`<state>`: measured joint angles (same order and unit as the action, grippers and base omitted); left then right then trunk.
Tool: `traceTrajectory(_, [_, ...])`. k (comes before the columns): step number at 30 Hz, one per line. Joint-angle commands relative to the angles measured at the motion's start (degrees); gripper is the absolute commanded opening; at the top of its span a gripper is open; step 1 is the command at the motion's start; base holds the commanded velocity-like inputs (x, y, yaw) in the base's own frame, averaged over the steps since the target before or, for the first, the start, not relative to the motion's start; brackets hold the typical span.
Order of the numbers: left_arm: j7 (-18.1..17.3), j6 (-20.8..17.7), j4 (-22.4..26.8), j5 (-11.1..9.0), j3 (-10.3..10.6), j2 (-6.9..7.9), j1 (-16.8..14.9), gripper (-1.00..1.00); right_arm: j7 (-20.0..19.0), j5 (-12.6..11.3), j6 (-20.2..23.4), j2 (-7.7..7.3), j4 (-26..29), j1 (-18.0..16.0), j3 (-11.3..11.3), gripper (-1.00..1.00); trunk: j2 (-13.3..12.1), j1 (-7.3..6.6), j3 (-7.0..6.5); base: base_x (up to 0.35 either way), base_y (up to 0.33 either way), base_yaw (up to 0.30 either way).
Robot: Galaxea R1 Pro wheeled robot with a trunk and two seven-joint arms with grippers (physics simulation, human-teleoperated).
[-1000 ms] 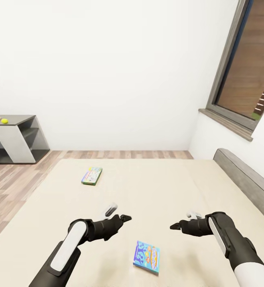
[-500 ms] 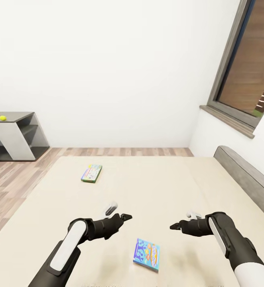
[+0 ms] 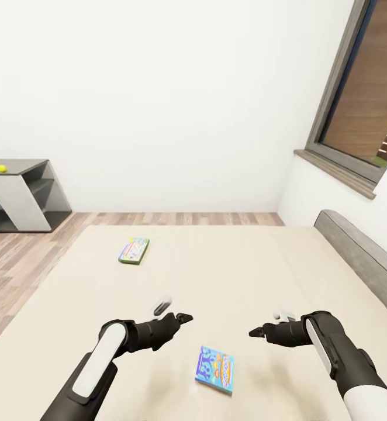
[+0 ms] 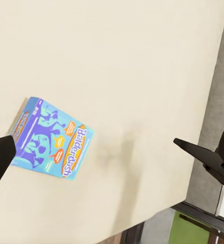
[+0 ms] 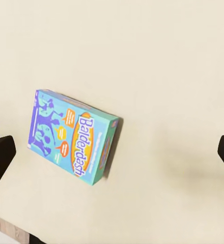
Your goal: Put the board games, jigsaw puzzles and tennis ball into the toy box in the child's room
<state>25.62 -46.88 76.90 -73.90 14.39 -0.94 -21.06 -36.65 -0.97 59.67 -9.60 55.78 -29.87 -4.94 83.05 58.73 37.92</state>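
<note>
Beige bedding covers the bed point(image 3: 246, 275) across the lower half of the head view. Above it the left pincer point(image 3: 180, 318) and the right pincer point(image 3: 256, 332) hang apart, each showing as a dark point; from here I cannot tell how wide either is spread. Neither touches anything. A blue board game point(image 3: 215, 369) lies flat on the bed between and below the two arms. A second board game point(image 3: 134, 250), green-edged, lies farther up the bed toward the wooden floor point(image 3: 18, 257); its print is too small to read. At the far left a grey desk point(image 3: 18, 193) is cut off by the frame edge, with a tennis ball point(image 3: 2, 168) on top beside a flat pale item I cannot make out. A window point(image 3: 363, 99) sits in the right wall, and a grey headboard point(image 3: 363, 257) borders the bed.

In the left wrist view the left pincer point(image 4: 99, 155) is spread wide and empty, its two dark fingertips point(image 4: 203, 157) at opposite edges. The blue board game point(image 4: 51, 137) lies on the bed near one tip without clearly touching it. Its lid reads "Balderdash".

In the right wrist view the right pincer point(image 5: 112, 157) is likewise spread wide and empty, fingertips point(image 5: 0, 157) cut off by the frame edges. The blue board game point(image 5: 73, 137) lies between them, the same "Balderdash" title legible; smaller print is unreadable.
</note>
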Motion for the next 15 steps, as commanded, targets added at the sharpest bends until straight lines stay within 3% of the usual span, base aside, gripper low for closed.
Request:
traceTrajectory(1, [0.55, -0.07, 0.08, -0.58, -0.02, 0.13, -0.03, 1.0, -0.08, -0.09, 0.33, 0.01, 0.03, -0.03, -0.07, 1.0, 0.03, 0.0, 0.15, 0.0, 0.0, 0.0])
traceTrajectory(15, [0.35, 0.11, 0.09, -0.49, 0.05, 1.78, -0.11, 1.0, -0.08, -0.09, 0.33, 0.02, 0.03, -0.01, -0.15, 1.0, 0.03, 0.0, 1.46, 0.0, 0.0, 0.0])
